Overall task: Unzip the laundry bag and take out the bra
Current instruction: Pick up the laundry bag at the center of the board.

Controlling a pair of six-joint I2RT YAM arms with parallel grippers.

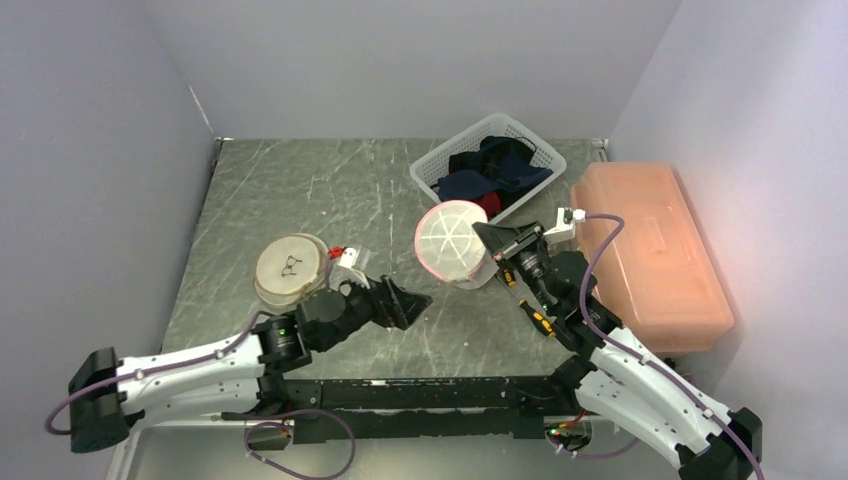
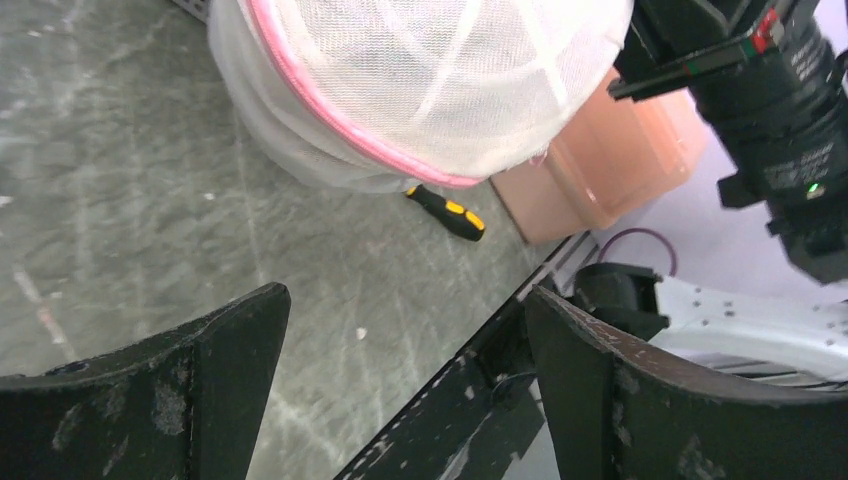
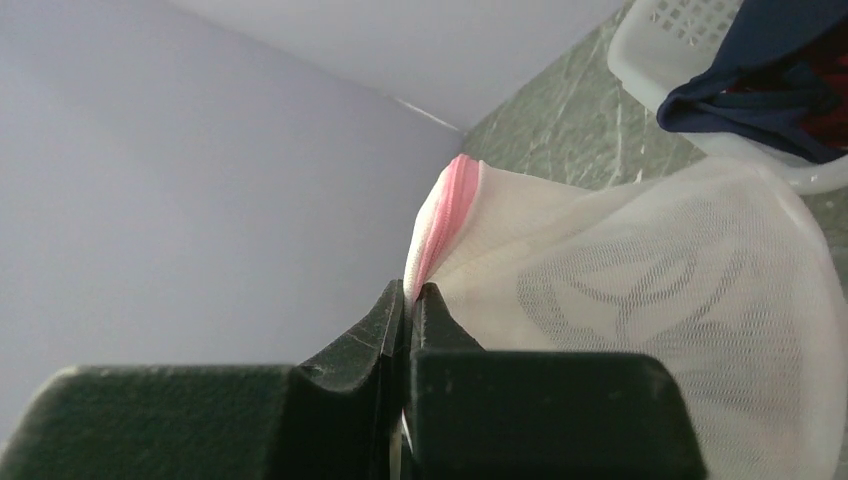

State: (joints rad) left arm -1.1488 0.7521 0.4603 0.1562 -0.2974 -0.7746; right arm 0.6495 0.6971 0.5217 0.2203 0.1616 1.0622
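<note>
The laundry bag (image 1: 452, 243) is a white mesh dome with a pink zip rim, held up off the table at the middle. My right gripper (image 1: 487, 240) is shut on its pink edge, and the right wrist view shows the tips (image 3: 410, 293) pinching the pink trim of the bag (image 3: 640, 300). Faint curved shapes show through the mesh; the bra itself cannot be made out. My left gripper (image 1: 415, 300) is open and empty, well above the table, below and left of the bag. The left wrist view shows its jaws (image 2: 405, 330) wide apart under the bag (image 2: 430, 70).
A white basket (image 1: 438, 165) of dark clothes stands at the back. A salmon lidded box (image 1: 650, 250) is on the right. A flat round beige mesh piece (image 1: 290, 268) lies to the left. A yellow-and-black screwdriver (image 2: 447, 212) lies under the bag.
</note>
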